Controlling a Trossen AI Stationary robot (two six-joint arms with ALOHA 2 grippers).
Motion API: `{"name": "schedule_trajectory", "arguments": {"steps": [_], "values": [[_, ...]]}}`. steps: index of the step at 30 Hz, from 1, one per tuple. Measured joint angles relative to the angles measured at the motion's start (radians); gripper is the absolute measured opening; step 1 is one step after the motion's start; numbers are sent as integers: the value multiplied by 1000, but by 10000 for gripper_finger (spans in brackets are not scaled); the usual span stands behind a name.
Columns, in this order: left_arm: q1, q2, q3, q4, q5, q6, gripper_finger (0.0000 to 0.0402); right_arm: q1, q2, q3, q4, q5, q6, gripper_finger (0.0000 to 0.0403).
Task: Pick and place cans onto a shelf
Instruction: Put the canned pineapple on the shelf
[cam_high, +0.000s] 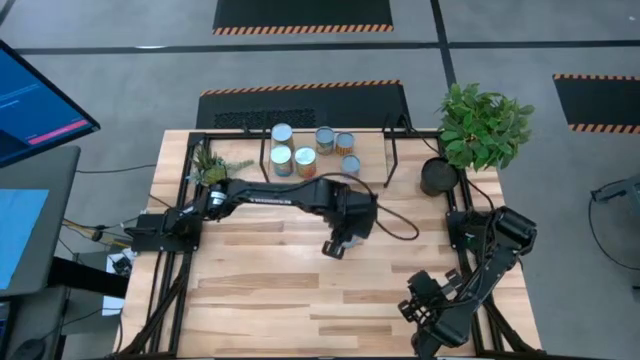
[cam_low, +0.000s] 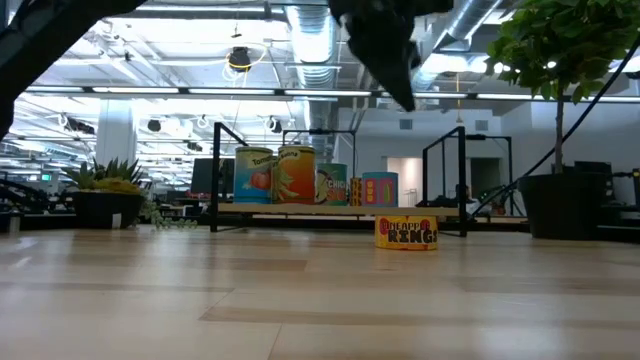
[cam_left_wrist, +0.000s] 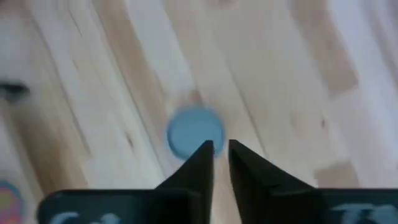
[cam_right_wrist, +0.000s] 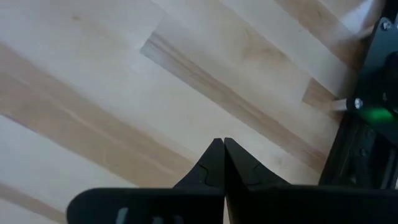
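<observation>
Nearest you, the right gripper rests at the table's front right corner, fingers pressed together. Mid-table, your left gripper hangs above the boards, fingers nearly closed with a thin gap, holding nothing. A blue-topped can sits on the table under it. Farther back, six cans stand on the shelf.

Six cans stand on the shelf at the table's back edge; one can sits before it.
</observation>
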Motion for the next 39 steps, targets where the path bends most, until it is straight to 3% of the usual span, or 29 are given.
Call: {"name": "schedule_trajectory", "arguments": {"steps": [7, 10, 16, 25, 30, 33, 36, 39], "values": [[8, 8, -124, -14, -7, -28, 146, 27, 0, 0, 5, 1, 77, 13], [5, 4, -188, 90, -6, -40, 187, 29, 0, 0, 6, 1, 79, 12], [-18, 5, -249, 196, -4, -57, 232, 29, 0, 0, 6, 1, 79, 13], [-59, 9, -333, 331, -11, 8, 225, 28, 0, 0, 7, 0, 79, 14], [-65, 9, -397, 379, -122, 6, 218, 28, 0, 0, 8, -35, 78, 16], [-63, 6, -409, 379, -137, 3, 213, 28, 0, 0, 7, -46, 78, 15], [-63, 5, -420, 382, -144, 2, 197, 28, 0, 0, 8, -51, 78, 14], [-64, 4, -422, 384, -147, 2, 156, 28, 0, 0, 7, -51, 78, 15]]}}
